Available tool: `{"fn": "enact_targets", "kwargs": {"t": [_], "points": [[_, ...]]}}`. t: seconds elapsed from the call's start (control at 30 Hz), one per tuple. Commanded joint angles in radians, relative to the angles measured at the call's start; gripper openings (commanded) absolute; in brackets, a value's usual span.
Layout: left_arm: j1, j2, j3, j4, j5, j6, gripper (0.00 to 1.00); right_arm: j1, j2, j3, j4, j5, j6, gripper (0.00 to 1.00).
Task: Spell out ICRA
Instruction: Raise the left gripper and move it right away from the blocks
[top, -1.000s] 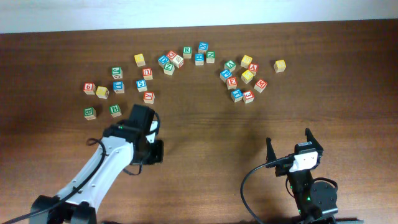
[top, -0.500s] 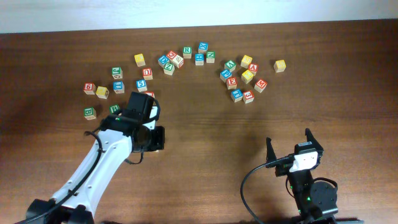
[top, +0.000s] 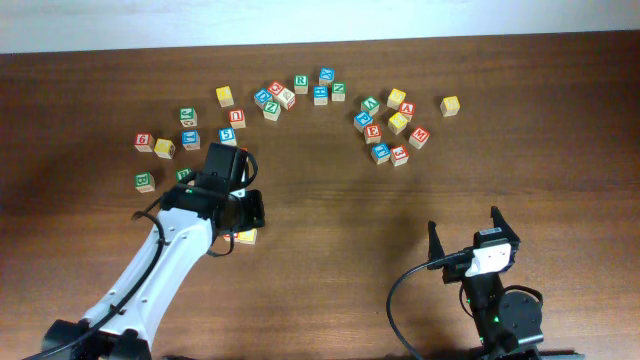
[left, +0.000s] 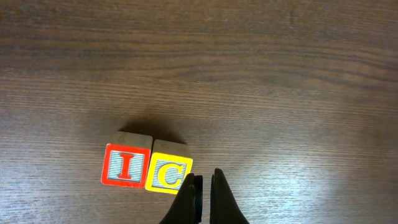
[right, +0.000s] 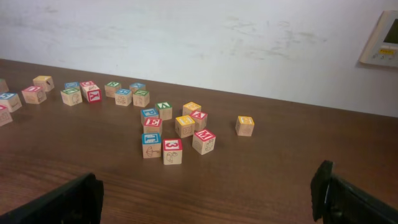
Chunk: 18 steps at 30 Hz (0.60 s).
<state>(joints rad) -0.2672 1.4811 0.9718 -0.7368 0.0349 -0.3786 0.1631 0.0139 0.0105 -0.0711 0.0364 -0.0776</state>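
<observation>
Left wrist: I-block (left: 126, 165) against C-block (left: 168, 174)

Dark wooden table (top: 340, 215) (white wall (right: 186, 37) behind)

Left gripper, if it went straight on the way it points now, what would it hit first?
Probably the bare table close beside the C block: the left gripper points down there. One finger might graze the block's edge; depth is unclear.
</observation>
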Motion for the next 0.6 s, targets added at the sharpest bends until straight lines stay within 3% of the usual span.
{"fn": "enact_targets", "kwargs": {"t": [0.0, 0.27, 0.57], "points": [[-0.015, 0.024, -0.02, 0.003, -0.016, -0.017, 0.0, -0.007, -0.008, -0.005, -0.008, 0.001, 0.012, 0.98], [-0.121, 0.095, -0.02, 0.048, -0.031, 0.033, 0.0, -0.007, -0.008, -0.005, -0.008, 0.001, 0.012, 0.98], [-0.196, 0.193, -0.02, 0.05, -0.194, 0.031, 0.0, -0.007, -0.008, -0.005, -0.008, 0.001, 0.012, 0.98]]}}
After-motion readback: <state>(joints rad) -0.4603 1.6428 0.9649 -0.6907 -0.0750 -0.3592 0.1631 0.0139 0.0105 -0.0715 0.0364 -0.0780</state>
